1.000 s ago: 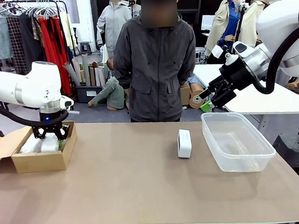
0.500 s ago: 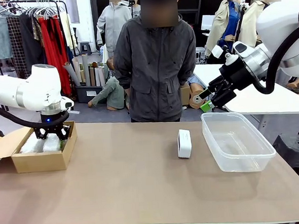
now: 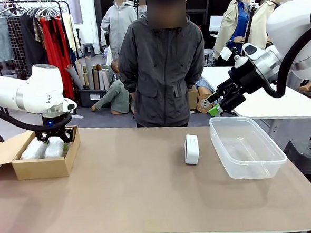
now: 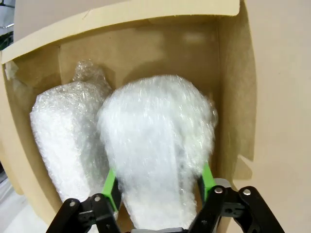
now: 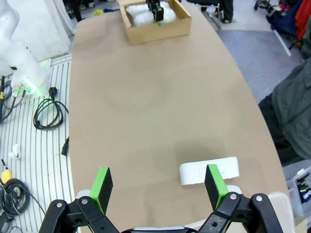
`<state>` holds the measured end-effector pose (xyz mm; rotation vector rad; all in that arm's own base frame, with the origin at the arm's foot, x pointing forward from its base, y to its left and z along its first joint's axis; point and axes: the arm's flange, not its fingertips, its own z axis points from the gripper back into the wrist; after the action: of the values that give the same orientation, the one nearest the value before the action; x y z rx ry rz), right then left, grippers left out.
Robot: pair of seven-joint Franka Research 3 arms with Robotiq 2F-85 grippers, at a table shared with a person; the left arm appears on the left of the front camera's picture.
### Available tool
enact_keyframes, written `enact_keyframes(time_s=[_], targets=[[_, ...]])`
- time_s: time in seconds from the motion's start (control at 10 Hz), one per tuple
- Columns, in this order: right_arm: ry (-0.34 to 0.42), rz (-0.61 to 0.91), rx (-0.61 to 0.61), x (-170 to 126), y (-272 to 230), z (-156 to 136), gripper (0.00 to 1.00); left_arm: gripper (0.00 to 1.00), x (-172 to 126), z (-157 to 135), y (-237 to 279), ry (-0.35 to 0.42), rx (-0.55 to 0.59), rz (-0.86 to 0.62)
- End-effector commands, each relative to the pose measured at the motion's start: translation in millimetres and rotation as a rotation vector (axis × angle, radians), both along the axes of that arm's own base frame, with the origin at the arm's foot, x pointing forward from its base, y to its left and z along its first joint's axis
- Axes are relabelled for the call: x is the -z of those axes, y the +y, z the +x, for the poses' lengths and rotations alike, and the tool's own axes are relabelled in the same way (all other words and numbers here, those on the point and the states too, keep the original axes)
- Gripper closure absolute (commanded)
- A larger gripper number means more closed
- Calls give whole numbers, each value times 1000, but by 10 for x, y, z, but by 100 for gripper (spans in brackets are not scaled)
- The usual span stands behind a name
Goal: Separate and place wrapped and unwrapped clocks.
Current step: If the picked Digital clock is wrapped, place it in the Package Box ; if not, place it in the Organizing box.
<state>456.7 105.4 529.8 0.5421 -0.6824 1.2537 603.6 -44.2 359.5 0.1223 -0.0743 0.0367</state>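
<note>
Clothing workroom: garment rack (image 3: 39,28), fabric rolls (image 3: 89,73).

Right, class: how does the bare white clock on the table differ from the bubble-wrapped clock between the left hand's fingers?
The bare clock shows a smooth casing; the wrapped clock is a crinkly bubble-wrap lump. The bare clock stands on edge on the table; the wrapped clock lies in the cardboard box. The bare clock looks smaller than the wrapped clock. Both are white.

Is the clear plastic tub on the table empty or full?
Empty: through the clear tub only its bare bottom is seen.
</note>
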Motion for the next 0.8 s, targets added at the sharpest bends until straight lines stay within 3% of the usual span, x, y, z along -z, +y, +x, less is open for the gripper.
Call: enact_keyframes(time_s=[0.0,0.7], targets=[[-5,5,-8,-10,2,7,0,0,-106,-57,3,-36,-2,18],[-5,5,-8,-10,2,7,0,0,-531,-172,-99,-89,-23,12]])
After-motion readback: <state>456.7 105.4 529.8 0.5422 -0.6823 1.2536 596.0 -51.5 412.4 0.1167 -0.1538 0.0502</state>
